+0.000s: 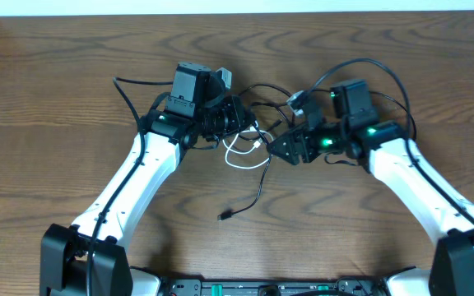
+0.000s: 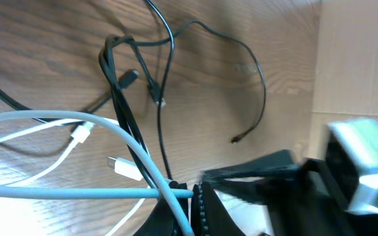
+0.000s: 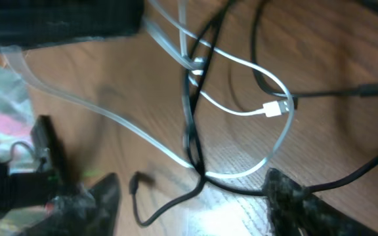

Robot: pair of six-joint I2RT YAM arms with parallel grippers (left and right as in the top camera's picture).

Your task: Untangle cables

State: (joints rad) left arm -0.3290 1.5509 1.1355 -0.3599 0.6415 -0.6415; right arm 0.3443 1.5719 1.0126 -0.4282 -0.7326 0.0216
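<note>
The two cables lie tangled at mid-table between my arms. The white cable [image 1: 230, 156] forms a loop there, and the black cable [image 1: 253, 197] trails toward the front and ends in a small plug [image 1: 225, 215]. My left gripper [image 1: 230, 115] is shut on the white cable [image 2: 44, 191] at the jaw tips [image 2: 192, 193]. A black strand [image 2: 120, 98] runs into the same spot; I cannot tell if it is pinched too. My right gripper [image 1: 280, 146] hangs open [image 3: 195, 196] well above the wood. The black cable [image 3: 169, 206] lies between its fingers and the white loop [image 3: 241, 111] is just ahead of them.
The wooden table [image 1: 56, 82] stretches out bare to the left and front. A pale wall or edge [image 1: 220, 6] borders the far side. Thicker black arm wires [image 1: 369, 66] arch over the right wrist. White plug ends [image 2: 126, 169] rest near the left jaws.
</note>
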